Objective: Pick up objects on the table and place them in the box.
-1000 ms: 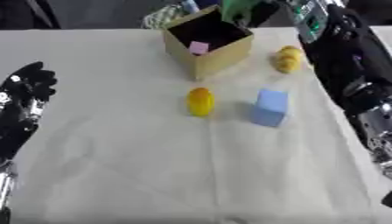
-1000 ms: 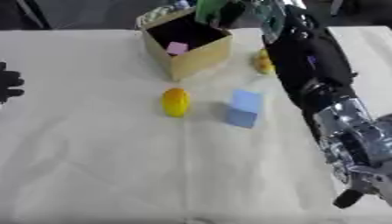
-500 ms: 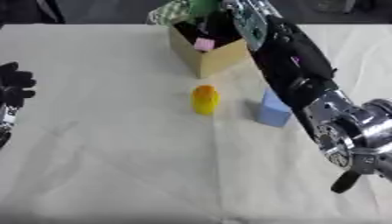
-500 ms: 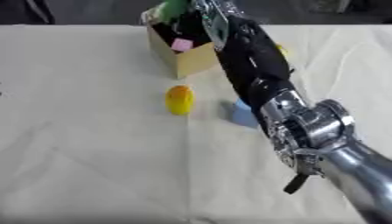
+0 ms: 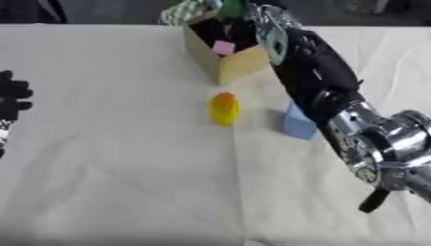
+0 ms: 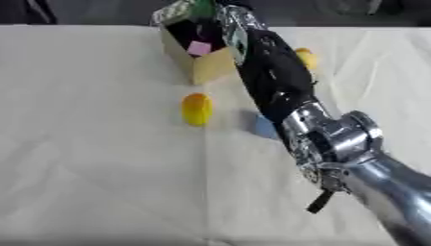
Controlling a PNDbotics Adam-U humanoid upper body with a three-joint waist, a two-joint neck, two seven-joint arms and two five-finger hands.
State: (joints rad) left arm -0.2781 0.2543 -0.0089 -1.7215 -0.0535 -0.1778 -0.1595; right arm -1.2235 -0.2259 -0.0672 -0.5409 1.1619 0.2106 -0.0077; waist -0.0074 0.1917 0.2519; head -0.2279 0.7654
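Note:
An open cardboard box (image 5: 242, 66) stands at the far middle of the table, with a pink piece (image 5: 223, 47) inside. My right arm stretches across the table to it, and my right hand (image 5: 252, 10) hovers over the box's far side, fingers curled on a green object (image 5: 232, 6). On the cloth lie a yellow-orange object (image 5: 224, 108) and a blue block (image 5: 296, 124), which the arm partly covers. A small yellow object (image 6: 306, 58) lies right of the arm. My left hand (image 5: 10, 96) rests open at the left edge.
A green-and-white patterned thing (image 5: 183, 10) sits just behind the box. The table is covered by a pale creased cloth (image 5: 118, 182). My right forearm lies over the table's right middle, from the box down to the lower right corner.
My right arm has swung left from the table's right side until the hand, with the green object, is over the box. The left hand has slid toward the left edge.

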